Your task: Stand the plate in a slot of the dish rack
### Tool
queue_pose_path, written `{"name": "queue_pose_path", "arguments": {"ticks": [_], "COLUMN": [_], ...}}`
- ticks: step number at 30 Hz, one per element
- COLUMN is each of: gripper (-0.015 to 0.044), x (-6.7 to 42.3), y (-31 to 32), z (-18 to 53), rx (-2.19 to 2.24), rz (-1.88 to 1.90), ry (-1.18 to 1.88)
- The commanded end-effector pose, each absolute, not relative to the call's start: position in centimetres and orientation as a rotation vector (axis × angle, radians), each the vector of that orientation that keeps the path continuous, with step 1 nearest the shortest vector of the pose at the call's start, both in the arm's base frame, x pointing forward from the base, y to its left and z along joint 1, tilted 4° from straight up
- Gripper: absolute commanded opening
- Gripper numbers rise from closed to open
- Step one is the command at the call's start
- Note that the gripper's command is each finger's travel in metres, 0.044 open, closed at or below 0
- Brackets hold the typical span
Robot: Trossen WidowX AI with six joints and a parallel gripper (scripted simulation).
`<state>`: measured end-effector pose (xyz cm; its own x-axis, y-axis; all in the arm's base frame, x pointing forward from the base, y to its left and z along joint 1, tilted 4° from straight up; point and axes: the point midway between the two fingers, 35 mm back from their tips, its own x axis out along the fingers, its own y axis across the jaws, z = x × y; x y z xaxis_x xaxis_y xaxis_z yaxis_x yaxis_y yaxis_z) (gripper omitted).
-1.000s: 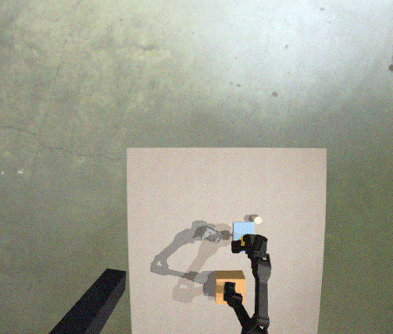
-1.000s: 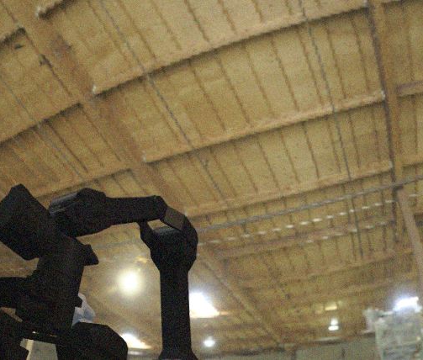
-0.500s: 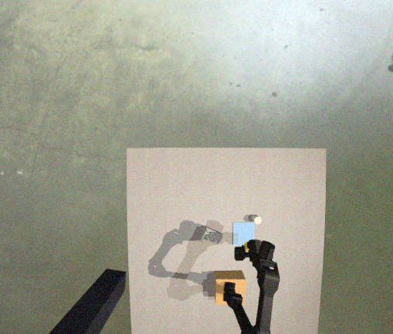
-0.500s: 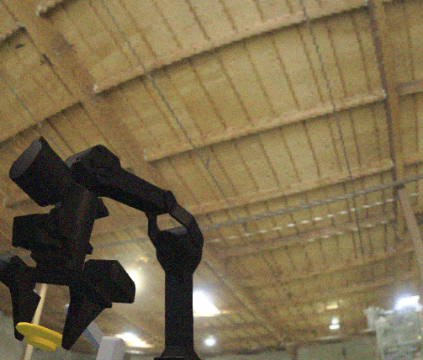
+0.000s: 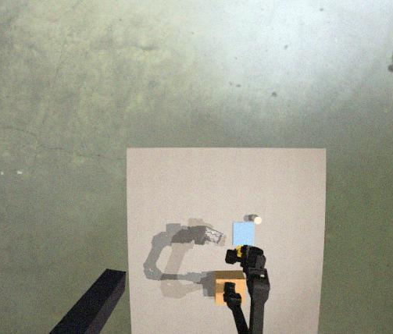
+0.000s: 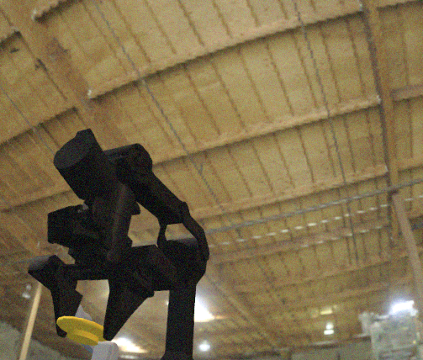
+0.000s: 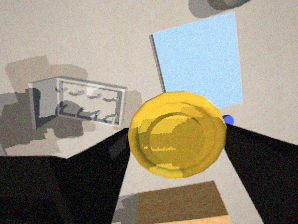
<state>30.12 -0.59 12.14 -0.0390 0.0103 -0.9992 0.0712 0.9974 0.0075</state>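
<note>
My gripper [image 7: 174, 131] [image 6: 84, 333] [image 5: 241, 252] is shut on the yellow plate [image 7: 175, 131] [image 6: 78, 328] [image 5: 240, 251], one finger on each side of its rim. It holds the plate flat, lifted well above the table [image 5: 169, 187]. The dish rack [image 7: 82, 100] [image 5: 212, 235], a pale see-through frame with rails, stands on the table to the left of the plate and apart from it. In the wrist view the plate hangs over the near edge of a light blue mat [image 7: 200, 60] [image 5: 244, 233].
A wooden box [image 5: 229, 286] [image 7: 180, 207] stands near the arm's base. A white cylinder [image 5: 258, 220] stands beyond the mat. A small blue thing [image 7: 228, 119] peeks out by the right finger. A dark beam [image 5: 91, 304] lies off the table's left edge.
</note>
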Motion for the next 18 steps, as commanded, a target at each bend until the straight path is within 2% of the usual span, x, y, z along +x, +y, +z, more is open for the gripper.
{"name": "queue_pose_path", "arguments": {"ticks": [1, 5, 11, 18], "gripper": [0.0000, 0.0000, 0.0000, 0.0000], "x": [28.0, 26.2, 26.1, 26.6], "y": [2.7, 5.0, 5.1, 5.7], "z": [12.2, 12.2, 12.2, 10.4], "rx": [0.170, 0.257, 0.261, 0.240], "rz": [-0.150, -0.238, -0.242, -0.064], "ry": [1.612, 1.607, 1.607, 1.631]}}
